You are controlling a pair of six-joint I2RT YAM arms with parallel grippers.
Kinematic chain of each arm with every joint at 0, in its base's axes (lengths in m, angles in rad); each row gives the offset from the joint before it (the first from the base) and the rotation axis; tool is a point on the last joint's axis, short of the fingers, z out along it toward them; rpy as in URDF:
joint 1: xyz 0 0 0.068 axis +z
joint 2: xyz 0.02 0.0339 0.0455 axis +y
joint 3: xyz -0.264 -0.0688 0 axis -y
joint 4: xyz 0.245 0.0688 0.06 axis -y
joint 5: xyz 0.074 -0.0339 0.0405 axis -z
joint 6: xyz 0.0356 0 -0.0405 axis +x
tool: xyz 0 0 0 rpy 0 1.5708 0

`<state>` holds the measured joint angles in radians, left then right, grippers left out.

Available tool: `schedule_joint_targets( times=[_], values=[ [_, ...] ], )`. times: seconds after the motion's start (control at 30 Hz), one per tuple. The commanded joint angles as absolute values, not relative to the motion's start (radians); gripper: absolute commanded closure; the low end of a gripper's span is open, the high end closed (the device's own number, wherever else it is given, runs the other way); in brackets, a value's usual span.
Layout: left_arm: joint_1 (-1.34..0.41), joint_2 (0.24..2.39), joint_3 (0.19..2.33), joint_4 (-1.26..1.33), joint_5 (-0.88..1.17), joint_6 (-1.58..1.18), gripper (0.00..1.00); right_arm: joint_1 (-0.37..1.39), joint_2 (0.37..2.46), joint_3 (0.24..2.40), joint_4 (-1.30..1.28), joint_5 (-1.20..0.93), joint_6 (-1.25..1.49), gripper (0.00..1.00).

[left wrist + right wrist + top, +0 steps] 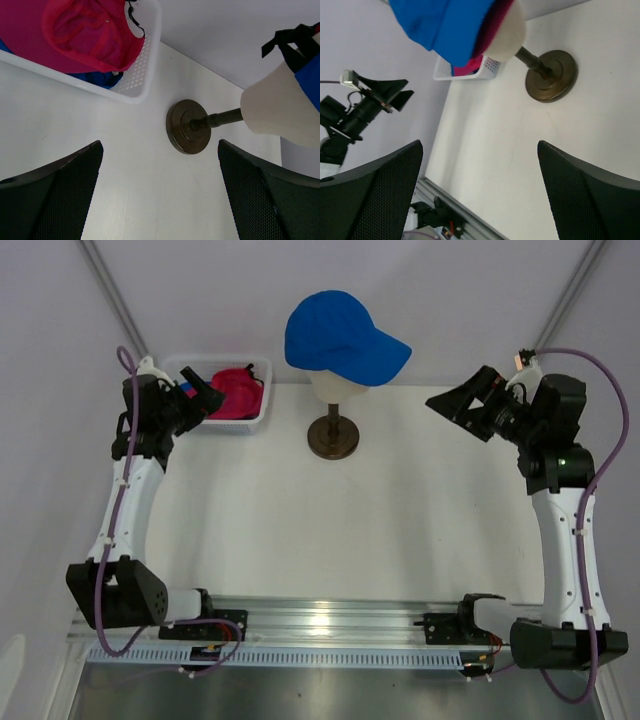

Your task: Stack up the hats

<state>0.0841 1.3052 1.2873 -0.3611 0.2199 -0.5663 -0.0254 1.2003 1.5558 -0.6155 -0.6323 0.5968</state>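
Observation:
A bright blue cap (340, 340) sits on the cream mannequin head (335, 388), brim pointing right. It also shows in the right wrist view (445, 25) and at the edge of the left wrist view (312, 75). A magenta pink cap (237, 392) lies open side up in the white basket (255, 423). In the left wrist view, the pink cap (85, 35) lies on a second blue cap (97, 79). My left gripper (205, 390) (160, 145) is open and empty beside the basket. My right gripper (452, 405) (480, 145) is open and empty, right of the mannequin.
The mannequin's dark round stand (333, 435) stands at the back centre and shows in both wrist views, left (189, 126) and right (551, 75). The basket (135, 92) stands at the back left against the wall. A metal rail (320, 625) runs along the near edge.

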Motion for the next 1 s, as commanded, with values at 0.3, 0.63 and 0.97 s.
schedule_joint_targets(
  times=[0.3,0.63,0.97],
  values=[
    [0.098,1.454,1.474,-0.374,0.156,-0.407,0.01,-0.026,1.161,1.427,-0.604,-0.417,0.292,0.00],
    [0.098,1.612,1.548,-0.409,0.131,-0.325,0.01,-0.026,1.066,1.162,-0.387,-0.382,0.256,0.01],
    [0.100,1.989,1.915,-0.508,-0.008,-0.216,0.05,-0.025,1.157,1.177,-0.345,-0.396,0.308,0.01]
  ],
)
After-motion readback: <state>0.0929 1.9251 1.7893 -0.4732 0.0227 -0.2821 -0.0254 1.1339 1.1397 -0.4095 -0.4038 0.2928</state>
